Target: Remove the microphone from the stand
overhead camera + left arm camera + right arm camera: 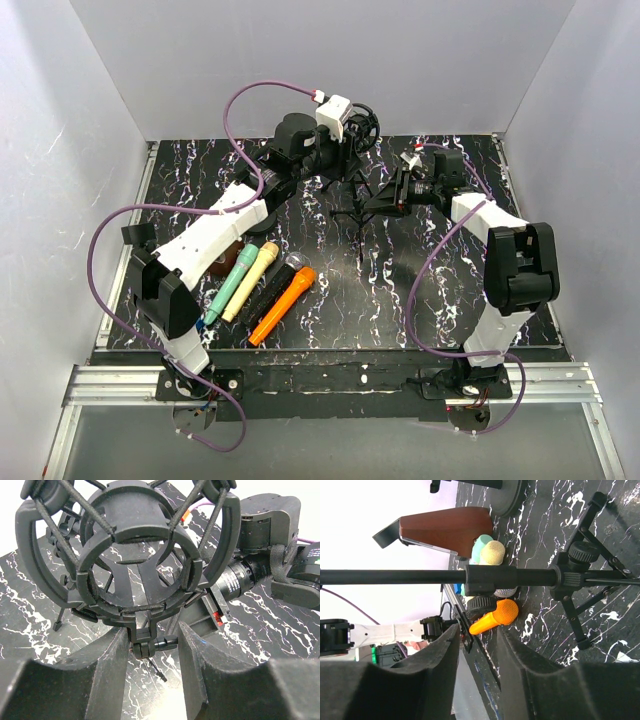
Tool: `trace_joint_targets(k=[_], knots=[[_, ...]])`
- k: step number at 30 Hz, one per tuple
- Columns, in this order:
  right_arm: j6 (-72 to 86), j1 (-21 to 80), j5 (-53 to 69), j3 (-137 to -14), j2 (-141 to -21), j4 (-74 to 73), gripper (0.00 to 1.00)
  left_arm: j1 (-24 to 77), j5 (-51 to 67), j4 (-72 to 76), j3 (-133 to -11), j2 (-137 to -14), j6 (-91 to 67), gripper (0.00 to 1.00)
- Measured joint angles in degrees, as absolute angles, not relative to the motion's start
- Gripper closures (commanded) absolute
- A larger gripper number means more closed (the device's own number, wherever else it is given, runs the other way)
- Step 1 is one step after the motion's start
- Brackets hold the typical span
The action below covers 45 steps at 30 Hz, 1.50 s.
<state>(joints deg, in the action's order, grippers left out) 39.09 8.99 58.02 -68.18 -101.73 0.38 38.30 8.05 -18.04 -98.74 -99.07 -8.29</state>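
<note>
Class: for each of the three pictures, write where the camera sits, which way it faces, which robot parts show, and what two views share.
Top view: above and behind the bases, facing down on the table; left arm and right arm both show.
Left wrist: on the left arm, facing along its fingers at the ring mount; right arm beyond.
Right wrist: on the right arm, facing past its fingers at the stand pole.
Shared: orange microphone, top and right wrist views.

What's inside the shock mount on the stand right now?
The shock mount looks empty: through its inner ring only its own braces and the marbled table appear. The ring's back side is hidden.
</note>
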Motion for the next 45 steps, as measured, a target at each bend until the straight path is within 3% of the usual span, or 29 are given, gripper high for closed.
trace_joint_targets(k=[8,29,39,41,45], knots=[[39.7,8.99,58.17,-69.52,-102.52,1.3,0.48,38.3,8.05,-18.46,-99.02,-99.11,-8.19,1.0],[40.53,9.5,60.82,-72.47,-106.98,3.62,0.66,38.2,8.4,-18.9,-100.25,-100.05,-8.97,1.0],[40.77,9.74,61.47,-72.44,-107.35,4.71,0.63,37.98,8.78,-18.9,-100.25,-100.05,-9.21,1.0],[40.75,9.89,61.43,-72.44,-107.35,4.73,0.67,37.98,8.78,-18.92,-100.25,-100.05,-9.23,1.0],[40.73,10.46,61.04,-72.44,-107.81,5.34,0.87,37.87,8.73,-19.07,-100.25,-100.05,-9.19,1.0]])
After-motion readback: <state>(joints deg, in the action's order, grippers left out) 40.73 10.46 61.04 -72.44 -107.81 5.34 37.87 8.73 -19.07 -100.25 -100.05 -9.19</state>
